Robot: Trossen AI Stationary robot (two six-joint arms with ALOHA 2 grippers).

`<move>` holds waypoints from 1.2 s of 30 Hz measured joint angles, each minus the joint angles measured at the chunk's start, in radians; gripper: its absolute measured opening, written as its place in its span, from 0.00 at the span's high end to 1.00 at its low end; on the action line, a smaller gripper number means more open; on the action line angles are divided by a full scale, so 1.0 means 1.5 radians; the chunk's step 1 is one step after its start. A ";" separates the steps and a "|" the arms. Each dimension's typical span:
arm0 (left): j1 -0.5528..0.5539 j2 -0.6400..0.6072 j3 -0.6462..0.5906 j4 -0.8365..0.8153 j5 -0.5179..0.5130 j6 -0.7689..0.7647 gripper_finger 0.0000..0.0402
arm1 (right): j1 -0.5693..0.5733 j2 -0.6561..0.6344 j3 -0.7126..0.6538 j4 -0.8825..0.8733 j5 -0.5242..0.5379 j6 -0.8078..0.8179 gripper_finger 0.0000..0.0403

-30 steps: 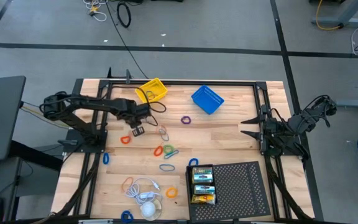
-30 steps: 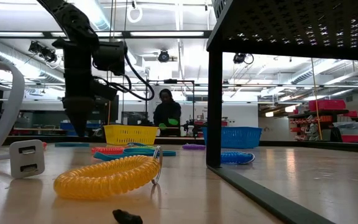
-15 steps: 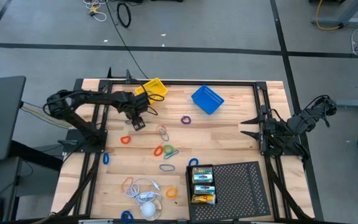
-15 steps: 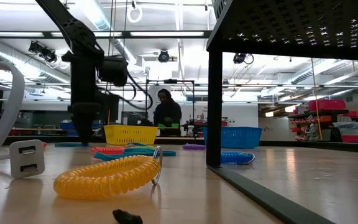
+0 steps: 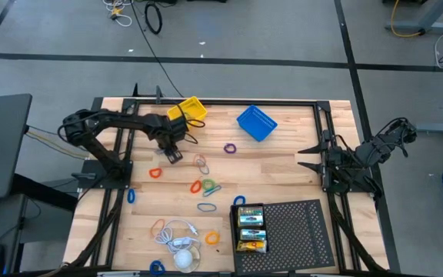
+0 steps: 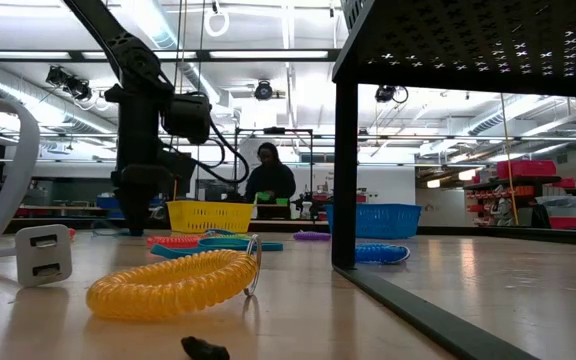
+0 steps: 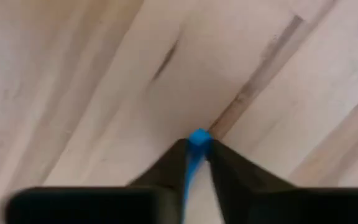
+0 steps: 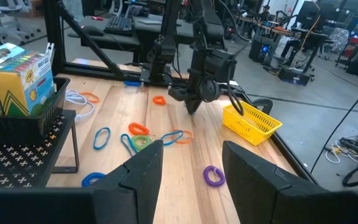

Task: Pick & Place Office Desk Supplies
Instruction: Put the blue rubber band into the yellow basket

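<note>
Since a second ago, my left gripper (image 5: pixel 173 154) has come down a little and now sits just in front of the yellow basket, low over the wood. From the left wrist view, its jaws are nearly pressed together, pinching a thin blue piece (image 7: pixel 196 146) that pokes out at their tips; I can't tell what it is.

I see the right gripper (image 5: pixel 304 156) parked at the table's right edge, well away from the yellow basket, jaws spread and empty.

Coloured loops lie scattered past the yellow basket toward the near edge: a purple one (image 5: pixel 230 147), a red one (image 5: pixel 155 173), an orange-and-green cluster (image 5: pixel 204 185), a blue one (image 5: pixel 206 207). Crayon boxes (image 5: pixel 251 228) stand in the black tray (image 5: pixel 298 231) near the middle of the table's near edge. A blue basket (image 5: pixel 256 123) sits just beside the yellow one.

A person (image 6: pixel 268 180) stands in the room behind the table.
</note>
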 joint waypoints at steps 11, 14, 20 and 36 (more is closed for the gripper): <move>-0.035 -0.068 0.008 -0.038 -0.057 -0.027 0.99 | 0.000 0.000 0.000 0.000 0.000 0.000 0.56; -0.062 -0.093 0.033 -0.065 -0.093 -0.042 0.99 | 0.000 0.000 0.000 0.001 0.001 0.000 0.56; -0.100 -0.123 0.095 -0.095 -0.144 -0.035 1.00 | 0.000 0.000 0.000 0.004 0.002 0.000 0.56; 0.024 -0.115 0.219 0.058 -0.160 0.165 1.00 | 0.000 0.000 0.000 0.020 0.002 -0.002 0.56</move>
